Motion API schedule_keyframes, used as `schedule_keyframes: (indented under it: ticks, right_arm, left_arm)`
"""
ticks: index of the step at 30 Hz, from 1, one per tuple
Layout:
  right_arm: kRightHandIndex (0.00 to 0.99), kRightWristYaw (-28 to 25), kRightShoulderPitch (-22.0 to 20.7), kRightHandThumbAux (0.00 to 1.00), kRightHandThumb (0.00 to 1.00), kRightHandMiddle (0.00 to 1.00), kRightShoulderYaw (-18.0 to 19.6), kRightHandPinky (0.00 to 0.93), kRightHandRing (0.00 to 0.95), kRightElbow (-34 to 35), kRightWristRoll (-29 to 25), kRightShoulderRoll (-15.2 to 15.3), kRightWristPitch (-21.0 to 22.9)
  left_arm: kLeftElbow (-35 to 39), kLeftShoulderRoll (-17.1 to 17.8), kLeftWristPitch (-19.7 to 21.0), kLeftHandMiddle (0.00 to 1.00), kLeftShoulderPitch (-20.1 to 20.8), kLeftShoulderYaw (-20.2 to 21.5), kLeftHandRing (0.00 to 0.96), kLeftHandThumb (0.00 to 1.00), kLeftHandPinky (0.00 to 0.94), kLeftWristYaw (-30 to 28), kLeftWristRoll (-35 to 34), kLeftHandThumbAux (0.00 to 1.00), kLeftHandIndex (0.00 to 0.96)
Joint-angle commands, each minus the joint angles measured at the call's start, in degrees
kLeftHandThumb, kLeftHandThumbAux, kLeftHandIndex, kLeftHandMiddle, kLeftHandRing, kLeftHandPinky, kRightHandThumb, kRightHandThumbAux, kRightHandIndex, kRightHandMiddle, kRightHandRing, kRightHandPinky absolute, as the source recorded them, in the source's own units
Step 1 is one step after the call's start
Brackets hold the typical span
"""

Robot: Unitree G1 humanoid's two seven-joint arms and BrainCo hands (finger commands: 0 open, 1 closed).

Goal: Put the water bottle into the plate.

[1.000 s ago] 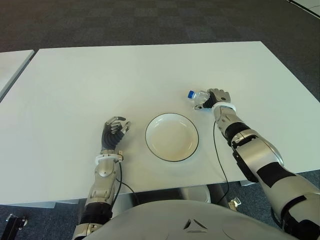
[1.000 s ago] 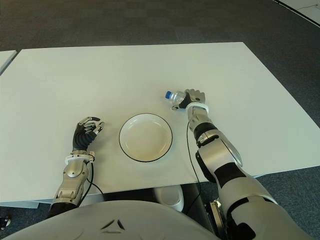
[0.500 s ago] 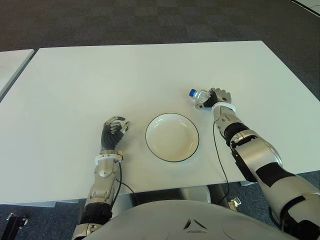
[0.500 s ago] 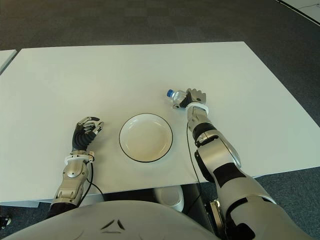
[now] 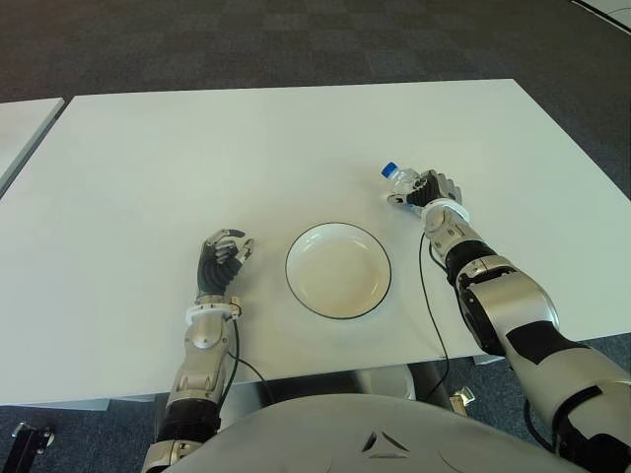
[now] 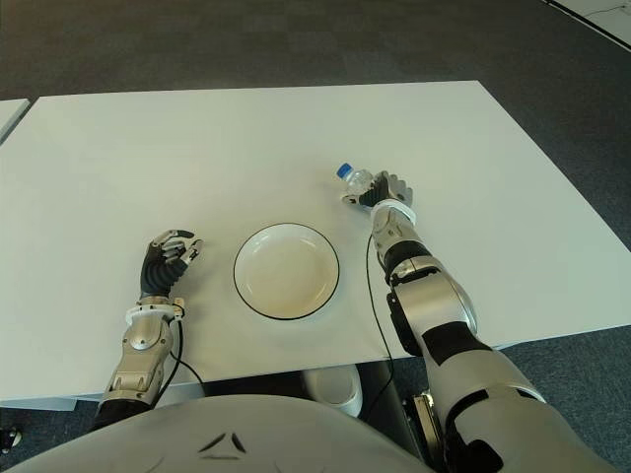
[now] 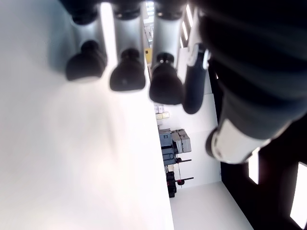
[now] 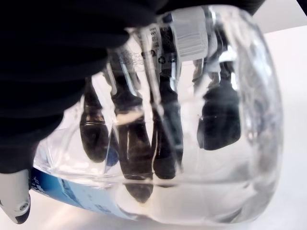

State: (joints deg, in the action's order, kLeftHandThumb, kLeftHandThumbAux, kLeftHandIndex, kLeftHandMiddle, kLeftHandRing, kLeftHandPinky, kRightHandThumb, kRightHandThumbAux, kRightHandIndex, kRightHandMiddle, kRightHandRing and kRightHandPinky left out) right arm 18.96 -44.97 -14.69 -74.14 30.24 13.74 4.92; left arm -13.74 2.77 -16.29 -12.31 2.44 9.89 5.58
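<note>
The water bottle [image 8: 192, 143] is clear, shiny plastic. The plate [image 5: 338, 270] looks smooth and glossy. The bench [image 5: 197, 148] is white, smooth and matt.

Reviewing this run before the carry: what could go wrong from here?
1. The right hand grips the water bottle near its base, so it might tip or slip in transit.
2. The plate is shallow; a round bottle laid down could roll out onto the table.
3. The left hand shows beside the plate's left and might be bumped.
</note>
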Motion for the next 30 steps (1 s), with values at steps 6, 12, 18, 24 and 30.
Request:
schedule_keyframes:
  ticks: [6, 12, 18, 24, 30]
  right_arm:
    - [0.438, 0.1, 4.4, 0.725, 0.702, 0.882, 1.7, 0.869, 0.871, -1.4, -3.2, -2.3, -1.7]
    - [0.438, 3.1, 4.5, 0.724, 0.703, 0.881, 2.3, 0.868, 0.870, -0.7, -3.5, -2.3, -4.9]
    - [0.439, 7.0, 5.2, 0.724, 0.705, 0.872, 2.2, 0.869, 0.871, -0.3, -3.3, -1.9, -10.1]
    - [0.440, 11.8, 5.3, 0.724, 0.706, 0.864, 2.5, 0.875, 0.873, 3.7, -3.7, -2.6, -14.7]
    - [0.440, 15.4, 8.0, 0.723, 0.707, 0.869, 2.7, 0.876, 0.876, 9.8, -3.9, -3.2, -18.8]
  left_arm:
    - [-1.4, -0.7, 2.4, 0.817, -0.8, 0.5, 0.824, 0.703, 0.817, -0.6, -0.7, 0.721, 0.434]
    - [-1.4, -1.1, 2.7, 0.816, -0.8, 0.8, 0.824, 0.704, 0.819, -0.2, -0.6, 0.720, 0.434]
    - [-1.3, -1.2, 2.6, 0.816, -0.9, 1.0, 0.822, 0.703, 0.818, -0.2, -0.5, 0.720, 0.434]
    - [-1.2, -1.0, 2.3, 0.815, -1.1, 0.9, 0.820, 0.703, 0.809, -0.5, -0.5, 0.720, 0.434]
    - [-1.1, -1.0, 2.8, 0.815, -1.0, 1.0, 0.820, 0.703, 0.810, -0.4, -0.4, 0.720, 0.434]
